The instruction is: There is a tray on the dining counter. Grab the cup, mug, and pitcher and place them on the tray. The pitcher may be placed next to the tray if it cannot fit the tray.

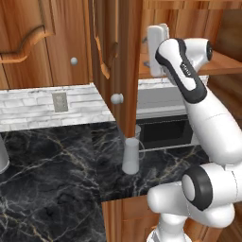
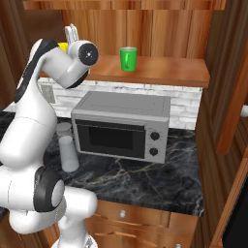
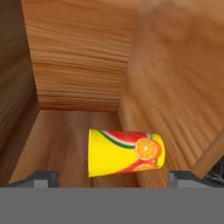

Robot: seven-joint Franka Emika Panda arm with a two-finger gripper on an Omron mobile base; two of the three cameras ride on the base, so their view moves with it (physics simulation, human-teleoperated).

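The cup (image 3: 126, 152), yellow with fruit print, is standing upright on the wooden shelf (image 3: 61, 140), just ahead of the hand (image 3: 112, 177), whose fingers are standing wide apart, gripping nothing. The pitcher (image 1: 131, 155) is standing on the worktop (image 1: 52, 165) beside the microwave (image 2: 123, 125); a green mug (image 2: 128, 59) is sitting on the shelf above.

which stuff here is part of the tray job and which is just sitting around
Job:
yellow fruit-print cup, between the open gripper fingertips
green mug on the wooden shelf
pale grey pitcher on the black marble counter

Just there:
microwave
wall outlet
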